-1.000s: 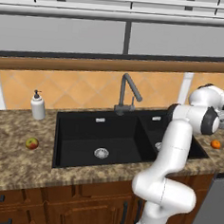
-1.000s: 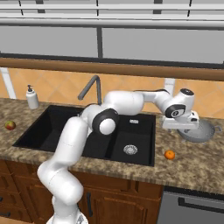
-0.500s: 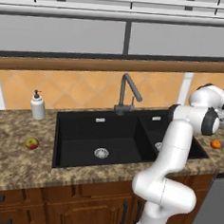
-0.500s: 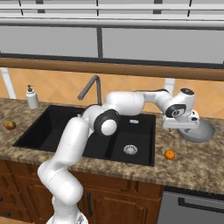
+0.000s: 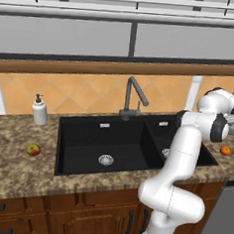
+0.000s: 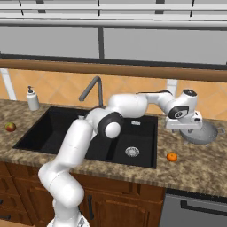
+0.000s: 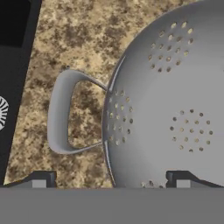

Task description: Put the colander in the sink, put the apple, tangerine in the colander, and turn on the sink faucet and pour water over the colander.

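The grey metal colander (image 7: 175,100) sits on the granite counter right of the sink, with its loop handle (image 7: 59,113) pointing toward the basin. My gripper (image 7: 109,181) hangs just above its rim, open, with the fingers wide apart and the rim edge between them; it holds nothing. From the right base view the gripper (image 6: 184,128) hovers at the left edge of the colander (image 6: 203,133). The tangerine (image 6: 172,156) lies on the counter in front of the colander. The apple (image 5: 33,149) rests far left of the black double sink (image 5: 83,131). The faucet (image 5: 133,98) stands behind the sink; no water runs.
A white soap pump bottle (image 5: 39,112) stands at the back left of the counter. The arm stretches across the smaller right basin (image 6: 133,146). A dishwasher front (image 6: 195,208) sits below the counter on the right. Wooden cabinets line the front.
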